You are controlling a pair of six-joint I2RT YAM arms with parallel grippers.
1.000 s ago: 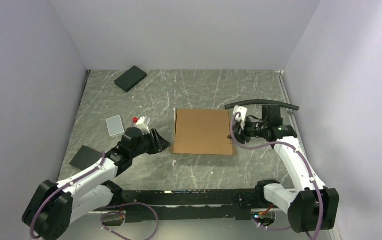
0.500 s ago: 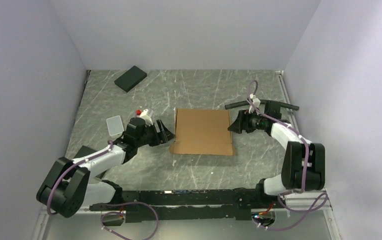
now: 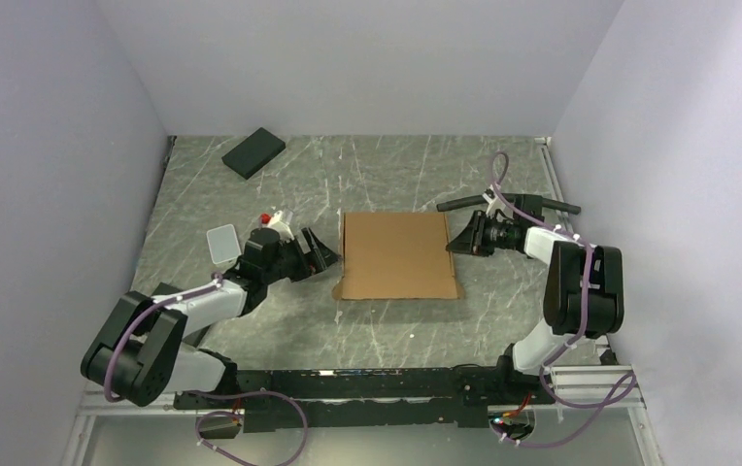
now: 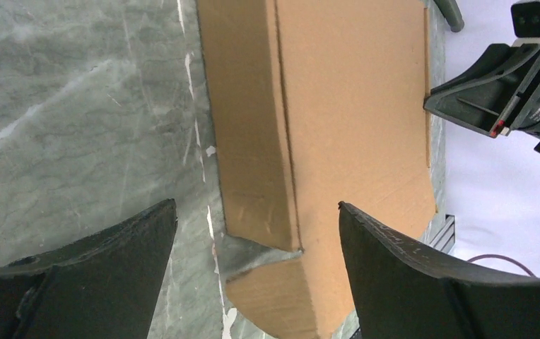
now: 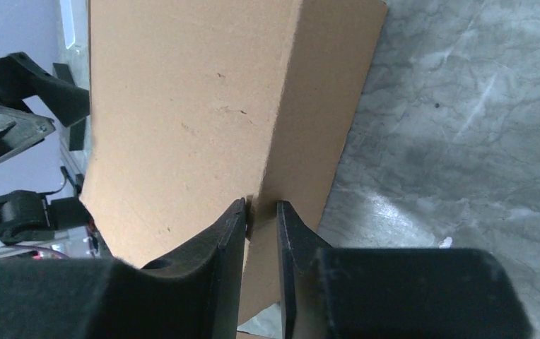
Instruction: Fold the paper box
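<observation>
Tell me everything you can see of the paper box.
The paper box is a plain brown corrugated cardboard box, roughly square from above, standing with upright side walls in the middle of the grey marbled table. A narrow wall stands along each side edge, with a rounded tab at the near left corner. The right gripper pinches its right edge between its fingers; the open left gripper faces its left edge, apparently without touching.

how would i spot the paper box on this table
Look at the middle of the grey marbled table. The brown corrugated cardboard box stands there, the right claw pinching its edge. It is the only brown item, far larger than the black rectangular pad at the far left.
</observation>
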